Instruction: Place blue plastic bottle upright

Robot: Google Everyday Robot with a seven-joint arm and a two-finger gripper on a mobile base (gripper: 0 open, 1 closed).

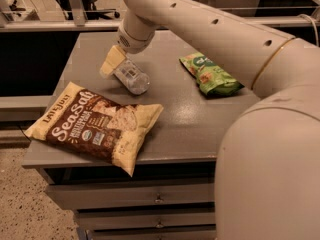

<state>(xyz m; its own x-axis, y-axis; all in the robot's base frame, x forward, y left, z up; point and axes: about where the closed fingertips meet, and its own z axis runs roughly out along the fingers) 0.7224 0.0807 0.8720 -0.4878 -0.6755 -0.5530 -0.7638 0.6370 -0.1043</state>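
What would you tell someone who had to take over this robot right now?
Gripper: at the back left of the grey table, against the upper end of the blue plastic bottle; the grip cannot be judged.
Bottle: not upright, tipped over with its base toward the camera, low over the tabletop.
Nearby: Sea Salt chip bag in front of it, green snack bag to the right, both apart from the bottle.
Done: gripper has reached the bottle.
Left: stand it upright on bare tabletop, then release.

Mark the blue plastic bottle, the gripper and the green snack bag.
blue plastic bottle (134,78): camera view, on its clear body.
gripper (112,62): camera view, on its tan tip, at the bottle's upper-left end.
green snack bag (210,75): camera view, middle of its printed face.
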